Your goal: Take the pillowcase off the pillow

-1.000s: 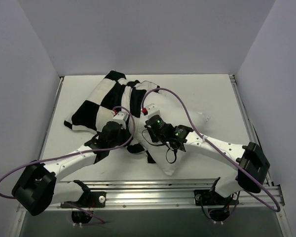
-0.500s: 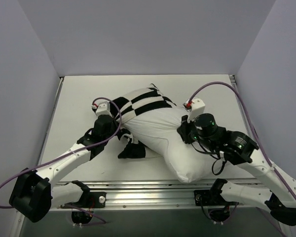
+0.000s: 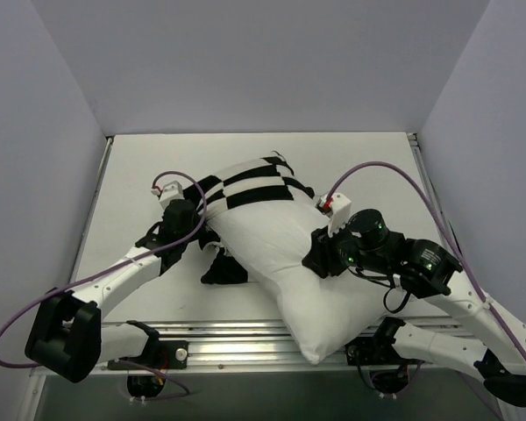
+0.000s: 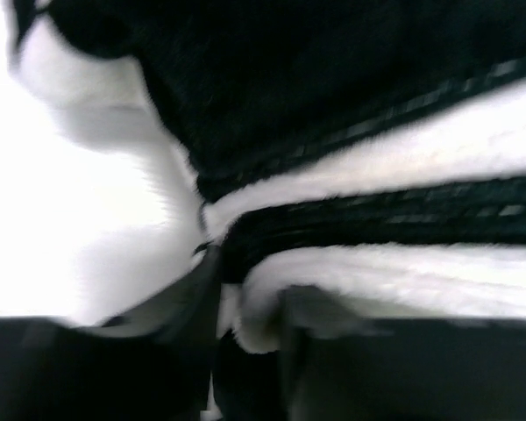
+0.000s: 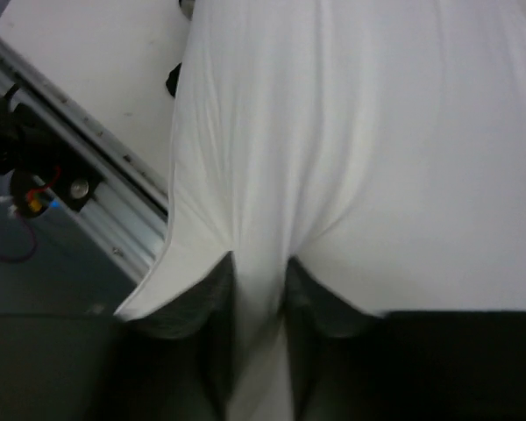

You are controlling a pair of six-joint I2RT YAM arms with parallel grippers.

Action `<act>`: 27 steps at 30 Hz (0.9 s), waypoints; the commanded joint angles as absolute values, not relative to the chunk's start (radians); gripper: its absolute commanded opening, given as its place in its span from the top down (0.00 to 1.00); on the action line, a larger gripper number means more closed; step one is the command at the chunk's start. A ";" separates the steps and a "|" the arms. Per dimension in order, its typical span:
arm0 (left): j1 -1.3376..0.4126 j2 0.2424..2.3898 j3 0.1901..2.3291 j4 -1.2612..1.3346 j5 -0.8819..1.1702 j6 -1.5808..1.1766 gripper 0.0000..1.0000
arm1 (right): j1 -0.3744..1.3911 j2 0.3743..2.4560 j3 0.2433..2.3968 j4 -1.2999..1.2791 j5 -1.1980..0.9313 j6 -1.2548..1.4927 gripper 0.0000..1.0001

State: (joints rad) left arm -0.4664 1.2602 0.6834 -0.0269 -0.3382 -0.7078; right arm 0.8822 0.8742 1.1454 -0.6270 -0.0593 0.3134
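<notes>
Plump plain white fabric pillow [image 3: 285, 272] is raised off the white table [image 3: 131, 175] at one end, a fold of it in the right pincer [image 5: 256, 285]. Thin black-and-white checkered pillowcase [image 3: 259, 186] is bunched over the end away from that pincer. Its hem sits right at the left pincer [image 4: 245, 303]; view blurred, cannot tell whether gripped.

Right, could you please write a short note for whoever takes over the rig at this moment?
Right gripper: partly open around a fold of the pillow.
Left gripper: pillowcase fabric lies between its fingers; the view is blurred, so the grip is unclear.
Done: most of the pillow is bare, its near corner over the front rail.
Left: the pillowcase is bunched around the pillow's far end; pull it clear.
</notes>
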 commanded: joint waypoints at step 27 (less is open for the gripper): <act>-0.732 2.043 2.121 -0.857 0.310 0.277 0.06 | 0.276 1.011 0.976 -0.318 -0.437 0.367 0.08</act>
State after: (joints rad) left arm -0.7177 1.9850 1.9816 -0.6857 0.1982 0.1509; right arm 0.3210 1.0119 1.0260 -0.3912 -0.2821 0.3397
